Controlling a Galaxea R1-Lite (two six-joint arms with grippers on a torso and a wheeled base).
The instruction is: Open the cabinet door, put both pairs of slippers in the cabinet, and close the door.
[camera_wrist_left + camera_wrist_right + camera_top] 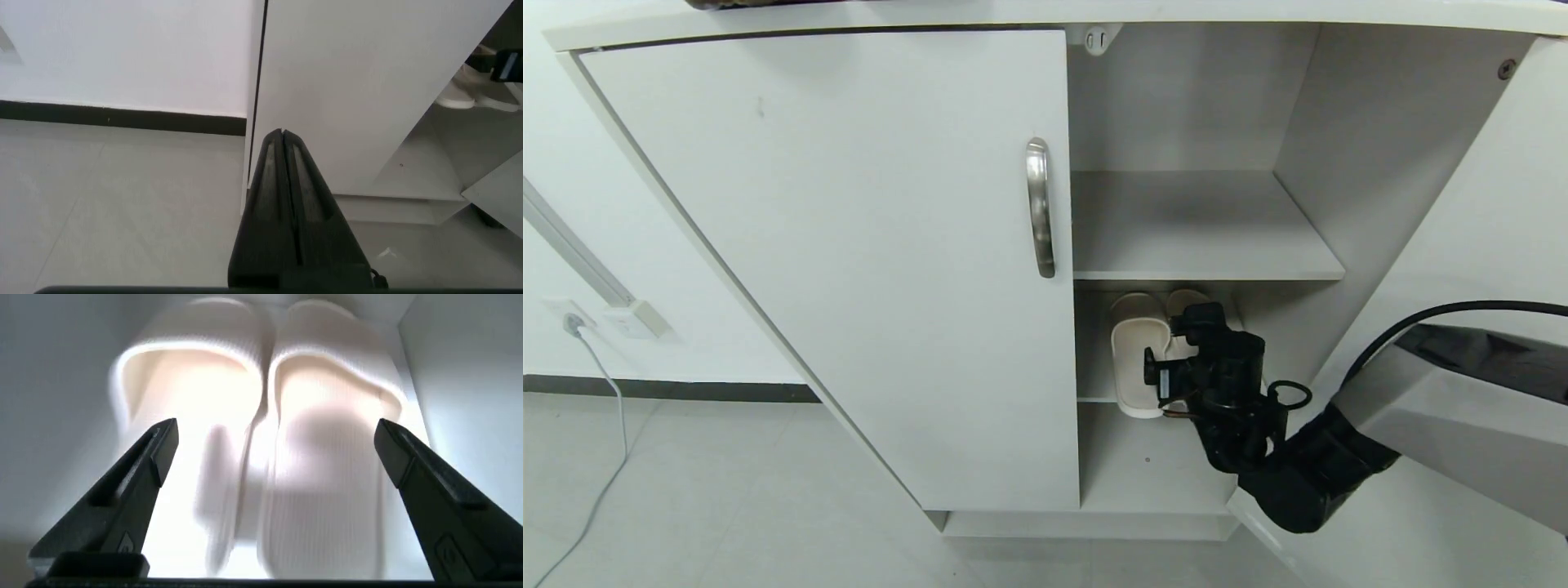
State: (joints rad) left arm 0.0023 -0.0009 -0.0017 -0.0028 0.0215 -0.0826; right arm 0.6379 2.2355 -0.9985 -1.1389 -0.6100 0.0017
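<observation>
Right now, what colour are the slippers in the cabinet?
The slippers are cream-white; the right wrist view shows them best.

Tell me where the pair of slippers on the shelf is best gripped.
Probably across both heels together, coming straight in from the front: the slippers lie flat, side by side, heels outward, and the right gripper stands open squarely before them.

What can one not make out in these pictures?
- Head view: the right slipper is mostly hidden behind the right arm.
- Head view: the shut left door hides that half of the cabinet.
- Head view: a dark thing on the cabinet top is cut off by the upper edge.
</observation>
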